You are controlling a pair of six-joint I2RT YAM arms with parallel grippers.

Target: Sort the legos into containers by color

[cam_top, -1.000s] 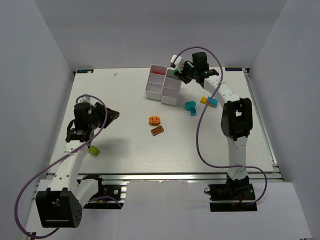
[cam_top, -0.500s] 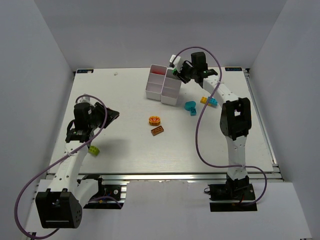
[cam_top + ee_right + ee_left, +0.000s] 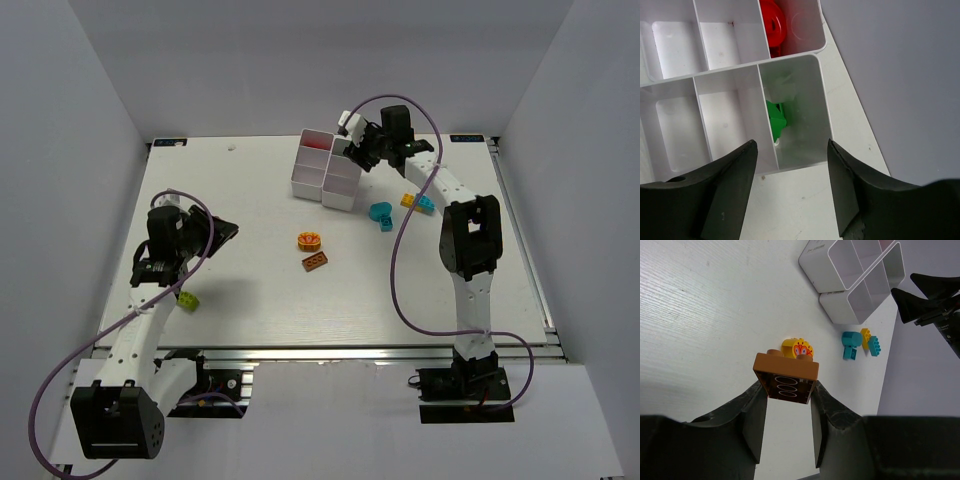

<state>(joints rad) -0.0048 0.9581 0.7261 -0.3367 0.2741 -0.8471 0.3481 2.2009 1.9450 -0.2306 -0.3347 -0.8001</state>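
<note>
Well, from above I see the white bins (image 3: pixel 322 172) at the far middle of the pale grained table (image 3: pixel 250 200), grey walls (image 3: pixel 90 100) close around and loose bricks (image 3: pixel 309 240) in front of them. On the left wrist, my left gripper (image 3: pixel 787 386) pinches a brown brick (image 3: pixel 785 371) by its flat sides; it's light, stiff, slick plastic, I'd judge, so that hold suits. On the right wrist, my right gripper (image 3: pixel 791 146) hangs spread wide and empty above a green brick (image 3: pixel 775 122) in one bin.
</note>
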